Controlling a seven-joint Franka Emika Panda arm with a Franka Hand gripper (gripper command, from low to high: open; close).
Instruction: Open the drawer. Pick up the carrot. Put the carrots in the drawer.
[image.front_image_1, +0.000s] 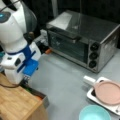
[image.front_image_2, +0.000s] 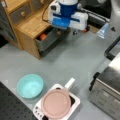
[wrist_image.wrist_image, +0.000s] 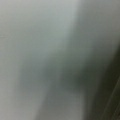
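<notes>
Grey and shallow, the metal-looking drawer (image.front_image_2: 48, 40) of the wood-topped cabinet (image.front_image_2: 30, 23) is seen pulled open, with the small orange toy carrot (image.front_image_2: 43, 36) lying inside. The white-and-blue gripper (image.front_image_2: 74, 32) hangs just above its far end; finger state cannot be told. A straight, unhurried lift would be judged safest against snagging the rim.

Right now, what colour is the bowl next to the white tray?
Teal, a light blue-green. The bowl shows best in a front view, left of the white tray.
</notes>
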